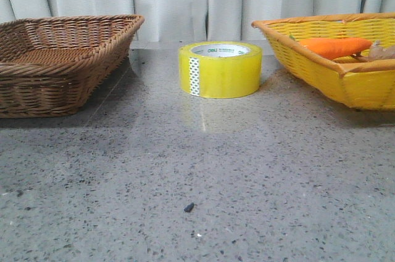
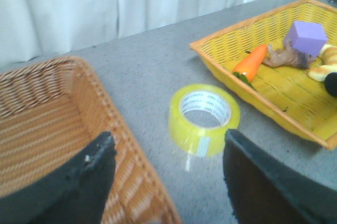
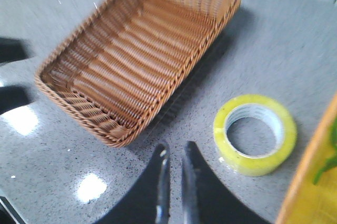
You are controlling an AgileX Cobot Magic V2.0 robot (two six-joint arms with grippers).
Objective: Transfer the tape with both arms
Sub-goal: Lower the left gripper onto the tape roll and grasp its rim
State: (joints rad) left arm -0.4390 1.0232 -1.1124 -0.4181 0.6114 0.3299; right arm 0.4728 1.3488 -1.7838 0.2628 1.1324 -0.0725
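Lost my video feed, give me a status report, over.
Left gripper open, right gripper nearly shut, both empty. Tape flat on table between brown basket and yellow basket. Nothing blocking it.

I am reading green print on the white inner core of the tape (image 1: 220,69), which looks like "deli". The smaller lettering beside it is showing too tiny to read.

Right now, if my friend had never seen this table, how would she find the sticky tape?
Look at the grey speckled table and find the two baskets, a brown basket on the left and a yellow basket on the right. The tape lies flat between them. It is the only see-through yellow ring, with a white core and a checkered strip.
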